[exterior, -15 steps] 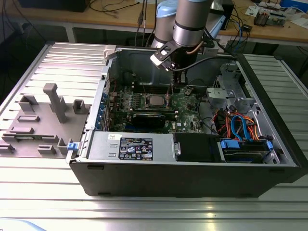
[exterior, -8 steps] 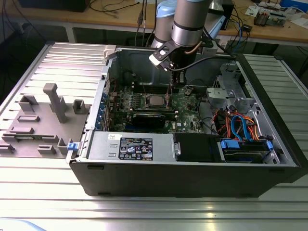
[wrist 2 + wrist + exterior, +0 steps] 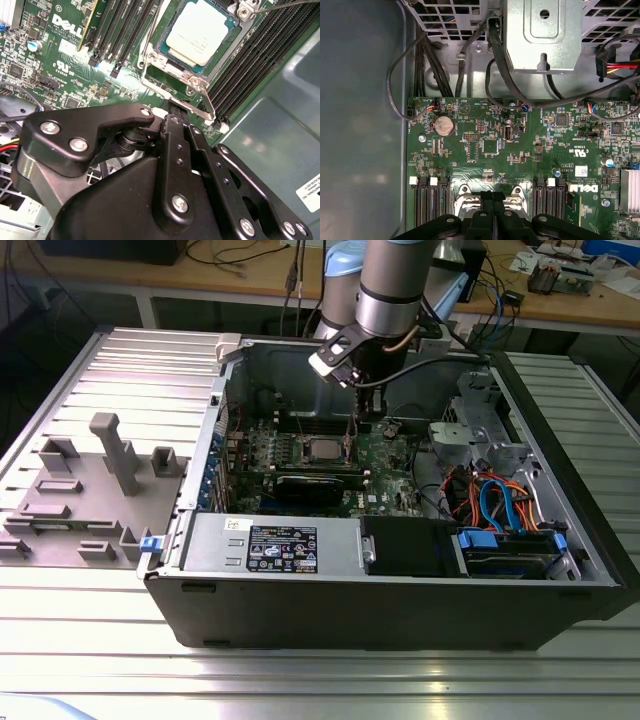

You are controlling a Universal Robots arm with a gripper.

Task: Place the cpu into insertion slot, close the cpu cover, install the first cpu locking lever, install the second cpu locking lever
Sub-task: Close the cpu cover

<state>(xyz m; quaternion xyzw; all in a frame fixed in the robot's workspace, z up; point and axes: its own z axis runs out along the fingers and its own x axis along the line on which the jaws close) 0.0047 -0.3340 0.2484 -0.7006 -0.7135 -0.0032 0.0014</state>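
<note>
Bright light in the exterior view glares off the ribbed silver metal desk (image 3: 90, 660); inside the dark grey computer case (image 3: 400, 615) shadows gather. The dull silver square chip (image 3: 197, 30) gleams softly.

Case (image 3: 400, 610) is open on top, so straight down onto the insertion slot (image 3: 160, 47) is free. Sideways it's tight: memory slots (image 3: 250, 70) flank it on both sides, and the black card (image 3: 318, 485) sits just beside it toward the case's near wall. The drive cage (image 3: 480, 430) and cables (image 3: 492, 502) crowd the case's edge at the exterior view's right. There's bare case panel (image 3: 360, 125) past the board's edge.
</note>
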